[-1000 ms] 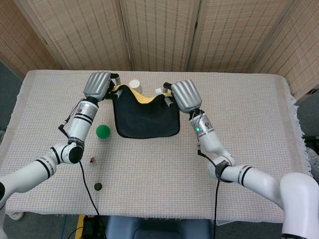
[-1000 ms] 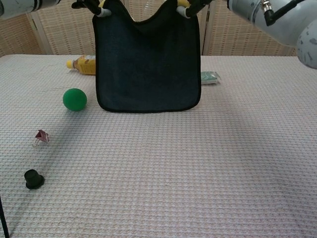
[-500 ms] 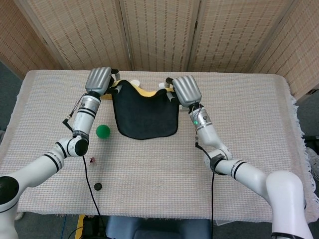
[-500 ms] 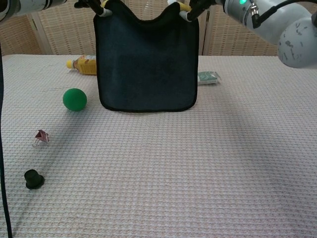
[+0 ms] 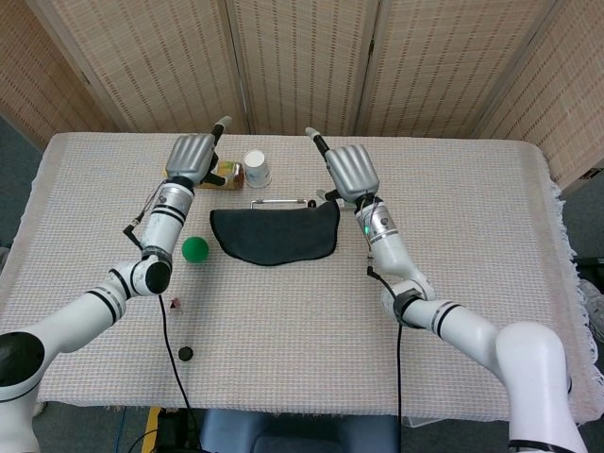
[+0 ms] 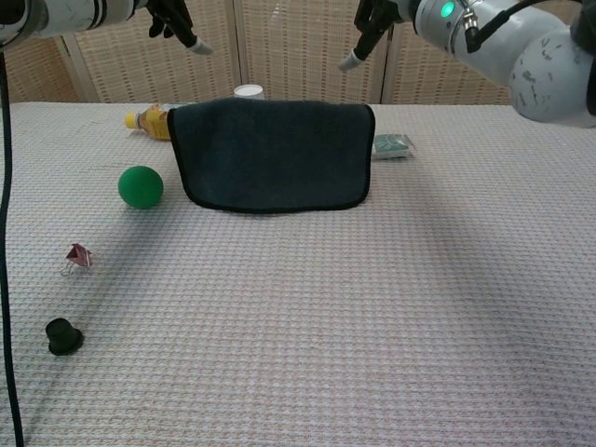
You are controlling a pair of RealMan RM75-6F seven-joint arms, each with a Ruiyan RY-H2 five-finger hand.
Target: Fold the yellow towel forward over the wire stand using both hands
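Note:
The towel (image 5: 274,233) hangs draped over the wire stand (image 5: 275,201), dark side out; no yellow shows now. In the chest view the towel (image 6: 270,154) falls as a dark sheet from the stand's top bar down to the table. My left hand (image 5: 193,156) hovers behind the towel's left corner, fingers spread and empty. My right hand (image 5: 349,170) hovers by the right corner, fingers also apart. In the chest view, the left hand (image 6: 177,19) and the right hand (image 6: 372,23) are both above the towel and clear of it.
A green ball (image 5: 195,248) lies left of the towel. Behind it stand a white cup (image 5: 255,168) and a yellow bottle (image 6: 154,121) on its side. A green packet (image 6: 393,144) lies to the right. A pink clip (image 6: 77,256) and black cap (image 6: 62,336) sit front left.
Both hands let go of the towel's upper corners and opened. The towel dropped from hanging high and now lies folded over the stand.

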